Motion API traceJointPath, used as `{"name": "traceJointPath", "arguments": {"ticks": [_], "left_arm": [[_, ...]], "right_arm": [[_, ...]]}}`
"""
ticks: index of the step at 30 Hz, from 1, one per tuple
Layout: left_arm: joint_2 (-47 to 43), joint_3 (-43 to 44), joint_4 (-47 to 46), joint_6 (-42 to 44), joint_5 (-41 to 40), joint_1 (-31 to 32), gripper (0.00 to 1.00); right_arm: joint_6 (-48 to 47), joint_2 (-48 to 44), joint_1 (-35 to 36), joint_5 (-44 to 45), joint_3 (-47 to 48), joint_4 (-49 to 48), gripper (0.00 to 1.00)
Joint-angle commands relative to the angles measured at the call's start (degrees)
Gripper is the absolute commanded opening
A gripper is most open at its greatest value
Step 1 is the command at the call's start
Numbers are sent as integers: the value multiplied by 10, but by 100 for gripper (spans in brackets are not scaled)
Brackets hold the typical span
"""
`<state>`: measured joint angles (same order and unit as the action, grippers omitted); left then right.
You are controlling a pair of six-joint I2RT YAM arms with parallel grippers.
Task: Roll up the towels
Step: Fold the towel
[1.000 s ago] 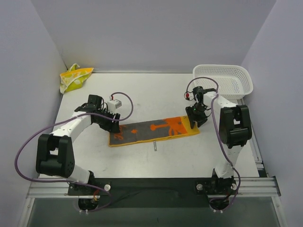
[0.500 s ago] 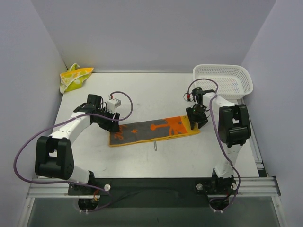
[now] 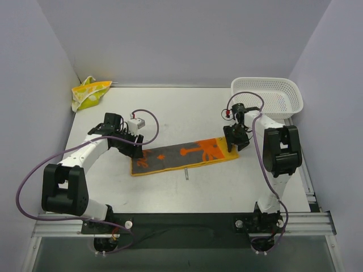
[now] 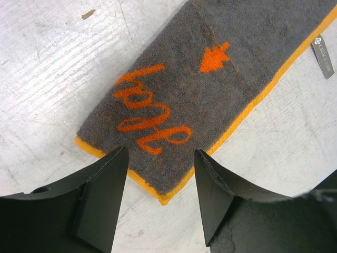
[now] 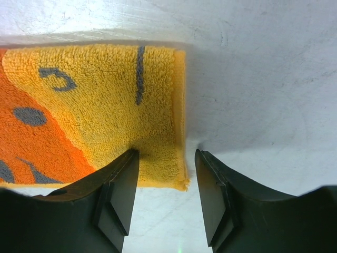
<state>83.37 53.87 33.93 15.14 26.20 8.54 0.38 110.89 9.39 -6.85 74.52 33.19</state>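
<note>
An orange and grey towel (image 3: 184,154) lies flat as a long strip on the table. My left gripper (image 3: 138,151) is open over its left end; in the left wrist view the grey corner with orange script (image 4: 158,126) lies between the fingers (image 4: 102,195). My right gripper (image 3: 235,145) is open at its right end; in the right wrist view the yellow-orange corner (image 5: 152,132) sits between the fingers (image 5: 118,195), one finger resting on the cloth. A pale yellow and lime towel (image 3: 89,93) lies crumpled in the far left corner.
A white mesh basket (image 3: 267,96) stands at the far right corner, just behind the right arm. A small grey label (image 4: 323,55) sticks out from the towel's near edge. Walls close the table on the left, back and right.
The right gripper has shifted slightly over the towel's right end. The left gripper has barely moved. The towel lies as before.
</note>
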Motion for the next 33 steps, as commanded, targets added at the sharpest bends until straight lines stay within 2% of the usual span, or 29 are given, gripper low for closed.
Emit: {"name": "traceJointPath", "arguments": {"ticks": [1, 11, 20, 28, 30, 33], "left_arm": [[-12, 13, -11, -3, 11, -3, 63], [-6, 12, -11, 1, 15, -4, 63], [-2, 14, -12, 1, 17, -4, 64], [0, 21, -11, 1, 12, -4, 63], [1, 26, -12, 1, 12, -4, 64], [-1, 29, -11, 1, 10, -5, 64]], "right_arm": [[14, -7, -3, -8, 19, 7, 47], [11, -33, -14, -37, 25, 3, 46], [7, 14, -11, -8, 26, 7, 46], [1, 30, 28, 39, 19, 12, 43], [1, 43, 34, 40, 28, 18, 40], [5, 56, 34, 34, 45, 34, 31]]}}
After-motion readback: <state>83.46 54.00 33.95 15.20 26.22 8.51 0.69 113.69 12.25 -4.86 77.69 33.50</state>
